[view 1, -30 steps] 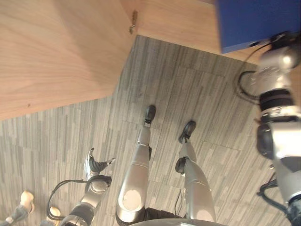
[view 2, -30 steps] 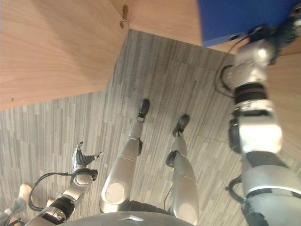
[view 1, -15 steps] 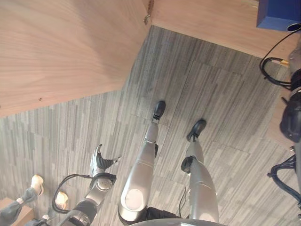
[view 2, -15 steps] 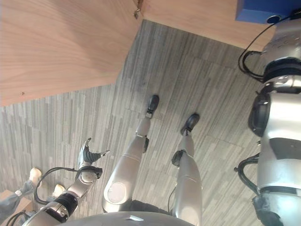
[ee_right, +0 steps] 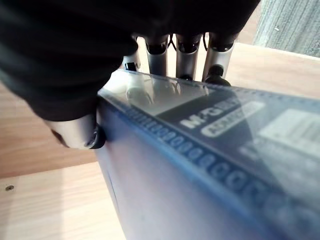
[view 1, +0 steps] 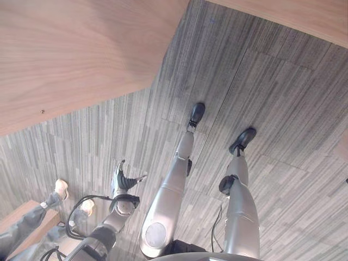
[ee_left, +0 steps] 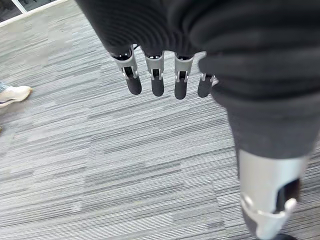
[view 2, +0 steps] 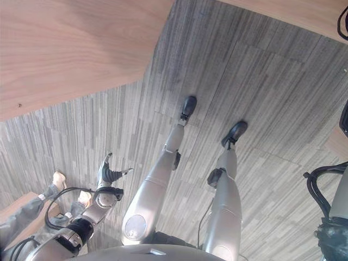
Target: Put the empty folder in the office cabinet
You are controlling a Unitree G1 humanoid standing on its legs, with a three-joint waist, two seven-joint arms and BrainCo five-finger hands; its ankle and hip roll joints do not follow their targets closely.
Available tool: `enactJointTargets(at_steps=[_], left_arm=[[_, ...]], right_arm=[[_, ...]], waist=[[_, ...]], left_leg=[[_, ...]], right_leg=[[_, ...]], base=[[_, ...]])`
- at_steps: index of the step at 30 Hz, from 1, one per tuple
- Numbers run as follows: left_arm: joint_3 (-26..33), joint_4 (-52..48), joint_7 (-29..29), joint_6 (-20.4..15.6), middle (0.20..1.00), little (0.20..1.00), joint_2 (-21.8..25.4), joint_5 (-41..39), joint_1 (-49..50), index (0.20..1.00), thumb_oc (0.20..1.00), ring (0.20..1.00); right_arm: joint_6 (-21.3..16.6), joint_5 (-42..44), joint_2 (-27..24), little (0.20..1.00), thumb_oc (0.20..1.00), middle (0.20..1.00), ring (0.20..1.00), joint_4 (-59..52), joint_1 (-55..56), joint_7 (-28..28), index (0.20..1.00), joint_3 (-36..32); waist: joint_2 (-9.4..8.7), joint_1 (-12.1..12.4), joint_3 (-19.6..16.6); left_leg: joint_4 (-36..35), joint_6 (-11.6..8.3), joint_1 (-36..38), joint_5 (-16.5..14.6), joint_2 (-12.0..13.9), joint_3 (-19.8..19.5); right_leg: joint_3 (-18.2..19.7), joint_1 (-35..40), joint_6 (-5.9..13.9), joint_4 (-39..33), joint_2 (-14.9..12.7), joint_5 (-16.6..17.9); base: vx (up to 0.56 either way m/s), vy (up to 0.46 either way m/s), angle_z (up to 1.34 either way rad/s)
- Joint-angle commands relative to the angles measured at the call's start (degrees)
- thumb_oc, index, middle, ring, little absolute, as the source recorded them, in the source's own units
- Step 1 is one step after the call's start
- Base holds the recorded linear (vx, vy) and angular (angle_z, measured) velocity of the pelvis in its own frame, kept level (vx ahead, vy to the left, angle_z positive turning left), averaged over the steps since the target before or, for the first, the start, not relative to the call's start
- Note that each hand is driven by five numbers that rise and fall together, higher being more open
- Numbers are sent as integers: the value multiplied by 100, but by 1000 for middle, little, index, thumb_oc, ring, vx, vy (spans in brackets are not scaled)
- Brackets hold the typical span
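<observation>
The blue folder (ee_right: 210,165) lies close before the right wrist camera, with a clear glossy face and a dark label. My right hand (ee_right: 186,55) is shut on it: the fingers reach over its far edge and the thumb (ee_right: 75,132) presses its near corner. Pale wood of the cabinet (ee_right: 45,200) lies behind and under the folder. My left hand (view 1: 120,182) hangs low at my left side above the carpet, open, its fingers (ee_left: 156,80) straight and holding nothing.
A broad light wood cabinet panel (view 1: 70,49) spans the upper left, and more wood (view 1: 304,16) runs along the top right. Grey striped carpet (view 1: 261,81) lies between them. A person's grey trouser legs (view 1: 27,223) and pale shoes (view 1: 61,187) are at the lower left.
The head views have shifted, so the camera has moved. The blue folder and my right hand, seen at the top right earlier, have passed beyond that edge. My left hand still hangs open.
</observation>
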Motion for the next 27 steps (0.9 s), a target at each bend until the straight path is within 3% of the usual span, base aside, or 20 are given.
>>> enactJointTargets(at_steps=[1, 12, 19, 27], left_arm=[[1, 104, 112, -9, 1000, 1000, 499, -116, 315, 1000, 1000, 1000], [-10, -15, 159, 0, 1000, 1000, 512, 2, 486, 1000, 1000, 1000], [0, 114, 243, 30, 1000, 1000, 448, 0, 521, 1000, 1000, 1000], [131, 344, 271, 13, 1000, 1000, 395, -119, 546, 1000, 1000, 1000]], right_arm=[[-177, -353, -176, 200, 200, 200, 200, -310, 300, -34, 200, 682], [-275, -452, -487, 200, 200, 200, 200, -222, 124, -426, 200, 764], [-276, -662, -715, 200, 200, 200, 200, -139, 223, -970, 200, 673], [-257, -726, -815, 200, 200, 200, 200, -172, 334, -1015, 200, 647]], waist=[[-394, -98, -415], [-352, -45, -529], [-294, -133, -600], [-267, -256, -602]], left_leg=[[-69, -319, 14, -884, -153, -2], [-69, -315, -238, -884, -251, 15], [-69, -332, -268, -882, -215, 80], [-69, -353, -212, -890, -105, 178]], right_leg=[[336, 781, 858, -25, -498, -1000], [270, 544, 925, -25, -586, -982], [366, 406, 895, -25, -566, -958], [537, 273, 835, -25, -507, -912]], base=[[0, 0, 0], [2, 2, 1], [2, 7, 2], [0, -9, -7]])
